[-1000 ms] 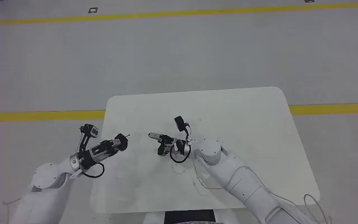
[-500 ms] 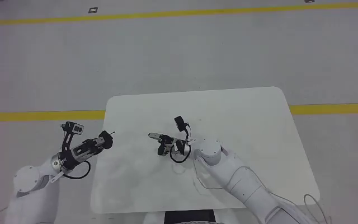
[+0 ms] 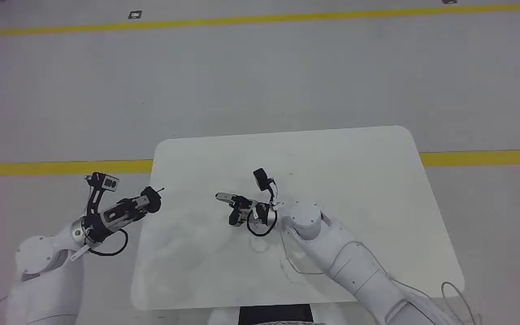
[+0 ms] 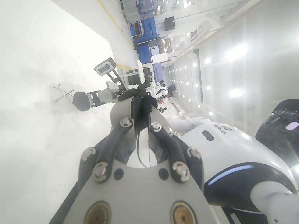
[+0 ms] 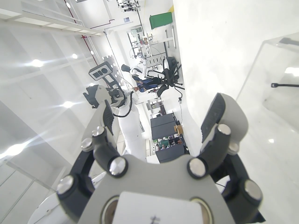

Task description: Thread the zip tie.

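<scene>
My left gripper (image 3: 153, 196) hangs at the left edge of the white table (image 3: 349, 162). It is shut on a thin black zip tie (image 4: 127, 94), whose end sticks out past the closed fingers (image 4: 136, 110). My right gripper (image 3: 225, 197) sits over the middle of the table, pointing toward the left arm. It stands open with nothing between its fingers (image 5: 216, 110). In the right wrist view a black strap-like thing (image 5: 283, 85) shows at the right edge; I cannot tell if it rests on the surface. The left wrist view also shows the right gripper (image 4: 81, 100) farther off.
The table top (image 5: 275, 122) is glossy white with rounded corners. Grey floor with yellow lines (image 3: 244, 18) surrounds it. There is free room between the two grippers and on the table's right half.
The left arm has drawn back to the left with the zip tie, from over the table to its left edge. The right arm has stayed put.
</scene>
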Controlling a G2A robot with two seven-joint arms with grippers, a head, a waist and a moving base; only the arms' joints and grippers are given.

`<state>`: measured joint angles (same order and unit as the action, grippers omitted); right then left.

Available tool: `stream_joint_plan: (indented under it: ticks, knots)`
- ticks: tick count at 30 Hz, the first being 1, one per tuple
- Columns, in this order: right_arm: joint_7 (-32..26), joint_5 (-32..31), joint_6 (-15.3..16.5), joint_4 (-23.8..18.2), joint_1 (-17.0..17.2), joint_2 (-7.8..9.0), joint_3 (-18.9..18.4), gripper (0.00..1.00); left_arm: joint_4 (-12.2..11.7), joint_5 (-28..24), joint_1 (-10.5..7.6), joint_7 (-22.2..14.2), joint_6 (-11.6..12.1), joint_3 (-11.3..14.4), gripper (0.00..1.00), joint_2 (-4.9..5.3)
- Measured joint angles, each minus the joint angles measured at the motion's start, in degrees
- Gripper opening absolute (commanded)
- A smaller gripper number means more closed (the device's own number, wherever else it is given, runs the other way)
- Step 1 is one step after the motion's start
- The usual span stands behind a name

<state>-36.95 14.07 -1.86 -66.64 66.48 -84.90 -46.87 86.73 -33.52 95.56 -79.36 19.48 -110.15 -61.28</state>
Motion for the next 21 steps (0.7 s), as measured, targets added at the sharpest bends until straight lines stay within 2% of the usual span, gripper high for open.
stream_joint_plan:
  ticks: [3, 5, 9, 17, 21]
  knots:
    - [0.1, -0.2, 0.1, -0.2, 0.0, 0.01, 0.0, 1.00, 0.0, 0.0, 0.02, 0.0, 0.0, 0.0, 0.00, 0.01]
    - [0.6, -2.5, 0.3, -2.1, -0.1, 0.24, 0.3, 1.00, 0.0, 0.0, 0.02, 0.1, 0.0, 0.0, 0.00, 0.01]
    - [2.3, -13.8, -2.9, -7.8, -0.2, 1.27, 1.3, 1.00, 0.0, 0.0, 0.02, 0.1, 0.0, 0.0, 0.00, 0.01]
    - [0.9, -35.7, -11.1, -17.4, 0.0, 3.24, 3.6, 1.00, 0.0, 0.0, 0.02, 0.0, 0.0, 0.0, 0.00, 0.01]
    - [-0.4, -44.7, -12.5, -19.8, -0.3, 3.74, 5.8, 1.00, 0.0, 0.0, 0.02, 0.0, 0.0, 0.0, 0.00, 0.01]
